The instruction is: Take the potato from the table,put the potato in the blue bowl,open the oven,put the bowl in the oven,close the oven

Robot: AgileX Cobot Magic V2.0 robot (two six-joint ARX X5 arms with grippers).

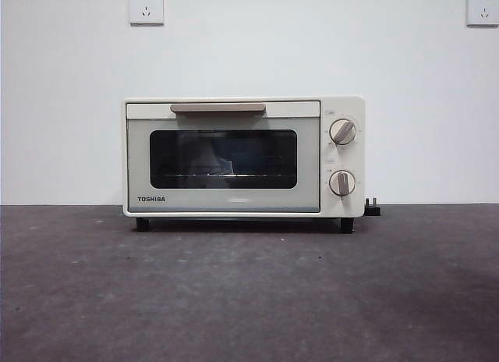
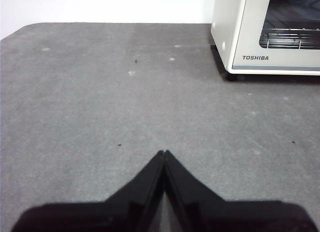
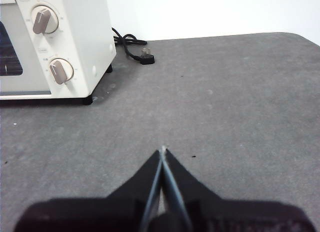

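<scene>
Both pairs of jaws are pressed together and hold nothing. The left gripper point(image 2: 164, 153) hangs over bare table point(image 2: 100, 117) out in front of the oven point(image 2: 265, 37), off the corner that carries the TOSHIBA lettering. The right gripper point(image 3: 163, 150) hangs likewise in front of the oven, off the corner that carries the two knobs point(image 3: 45, 19). Neither touches anything, and neither arm enters the front view.

The oven stands at the back of the table against the white wall, door shut, handle point(image 1: 217, 108) across the top of the door, wire rack visible through the dark window point(image 1: 223, 159). Its plug point(image 3: 146, 57) lies loose on the table beside the knob side.

We find neither potato nor bowl in any view; through the window we can make out only the rack, and reflections hinder a sure reading. We therefore cannot tell whether the task has not begun or is finished: a shut oven and two idle grippers fit both.
</scene>
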